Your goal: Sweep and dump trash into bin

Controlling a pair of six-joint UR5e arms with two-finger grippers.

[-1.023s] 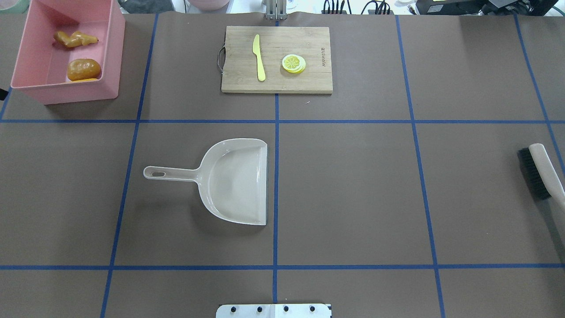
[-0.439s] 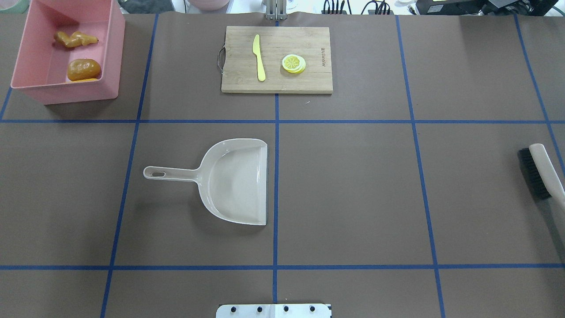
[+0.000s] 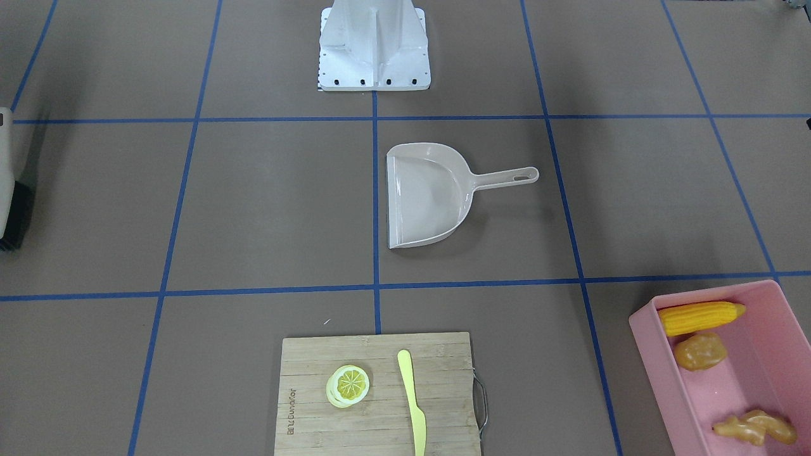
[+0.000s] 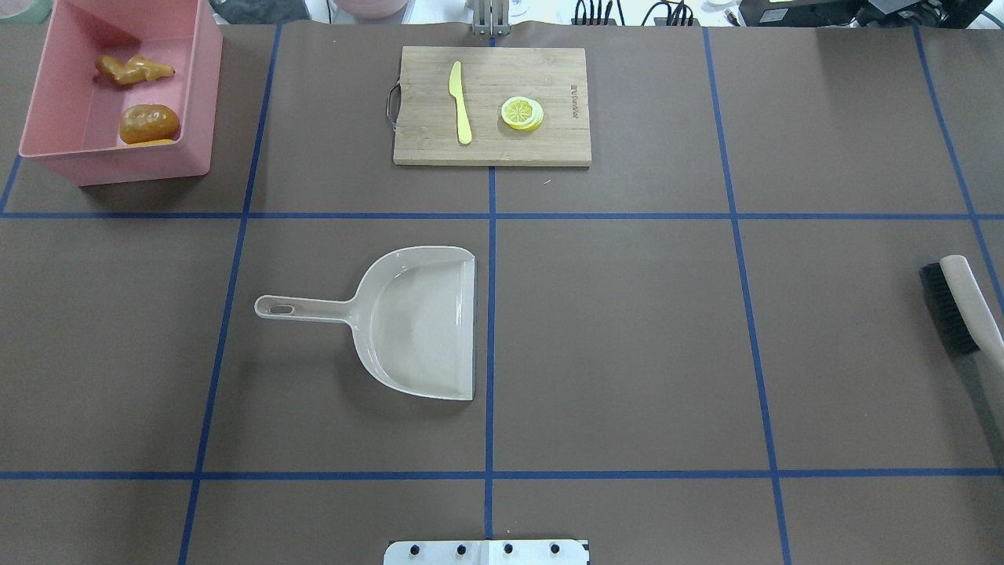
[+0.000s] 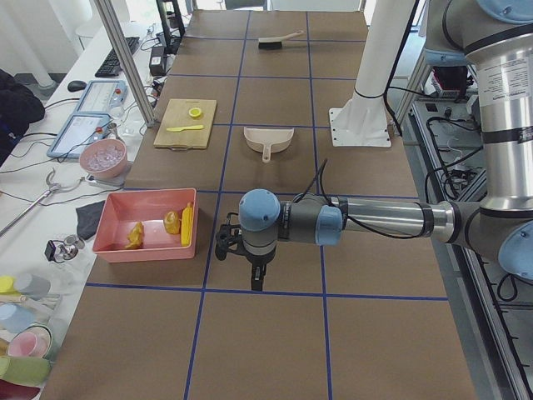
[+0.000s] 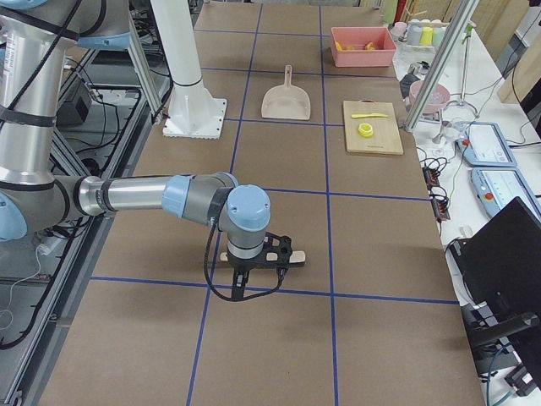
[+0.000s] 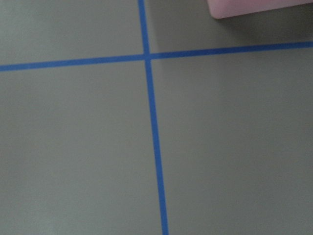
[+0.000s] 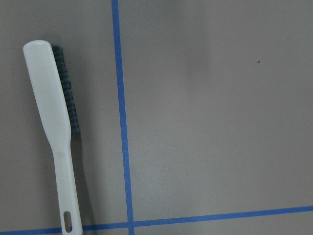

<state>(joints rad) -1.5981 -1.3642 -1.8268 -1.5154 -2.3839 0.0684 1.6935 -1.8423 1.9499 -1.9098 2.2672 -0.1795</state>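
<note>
The pink bin (image 4: 133,163) stands at the far left of the table. In it lie the ginger root (image 4: 133,69), the potato-like piece (image 4: 149,122) and the corn cob (image 3: 700,316); from overhead the near wall hides most of the corn. The beige dustpan (image 4: 416,322) lies empty at mid-table. My left gripper (image 5: 256,282) shows only in the exterior left view, over bare table near the bin (image 5: 141,248). My right gripper (image 6: 240,292) shows only in the exterior right view, above the brush (image 8: 54,127). I cannot tell whether either is open or shut.
A wooden cutting board (image 4: 492,106) with a yellow knife (image 4: 460,102) and a lemon slice (image 4: 522,112) lies at the far middle. The brush (image 4: 961,302) lies at the table's right edge. The left wrist view shows a corner of the bin (image 7: 254,6) and blue tape lines.
A small dark bit at the overhead view's left edge, beside the bin, has gone out of view. My left gripper has moved; nothing else has.
</note>
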